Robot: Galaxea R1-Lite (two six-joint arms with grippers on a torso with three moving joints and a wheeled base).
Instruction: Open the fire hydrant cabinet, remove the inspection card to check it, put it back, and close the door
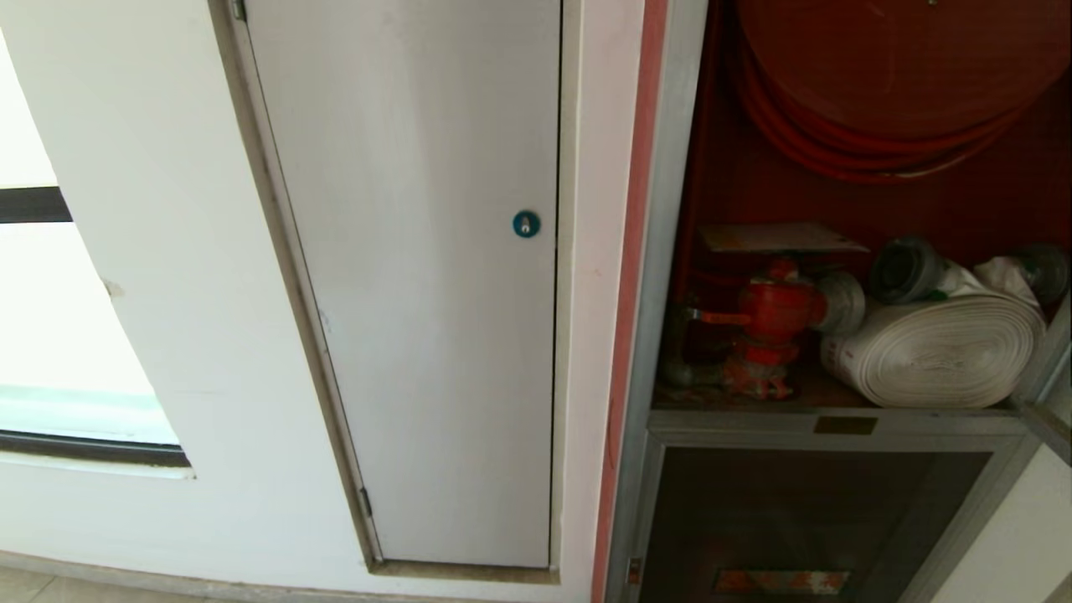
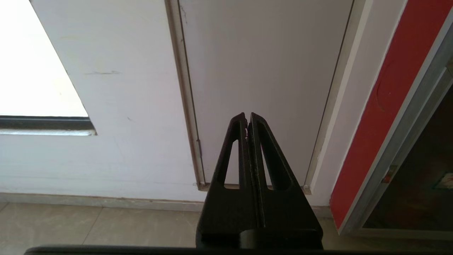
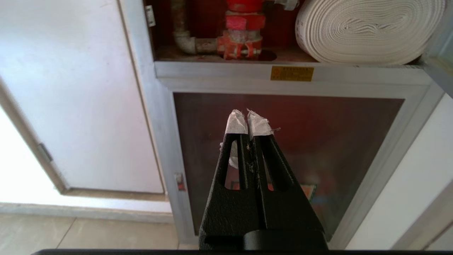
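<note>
The fire hydrant cabinet (image 1: 667, 251) stands at the right in the head view, its upper compartment uncovered. Inside are a red hose reel (image 1: 896, 75), a red valve (image 1: 775, 322) and a rolled white hose (image 1: 938, 352). A pale flat sheet, the inspection card (image 1: 779, 237), lies on top of the valve; its print is unreadable. Only a silver edge of the door (image 1: 1047, 368) shows at the far right, swung outward. My left gripper (image 2: 247, 118) is shut, empty, facing the white door. My right gripper (image 3: 246, 117), with white-taped tips, is shut and empty before the cabinet's lower dark panel (image 3: 318, 141).
A plain white door (image 1: 419, 293) with a round blue lock (image 1: 526, 224) fills the wall to the left of the cabinet. A window (image 1: 50, 335) is at the far left. The lower panel's frame bears a yellow plate (image 3: 292, 73) and a small red latch (image 3: 179, 181). Beige floor tiles (image 2: 106, 226) lie below.
</note>
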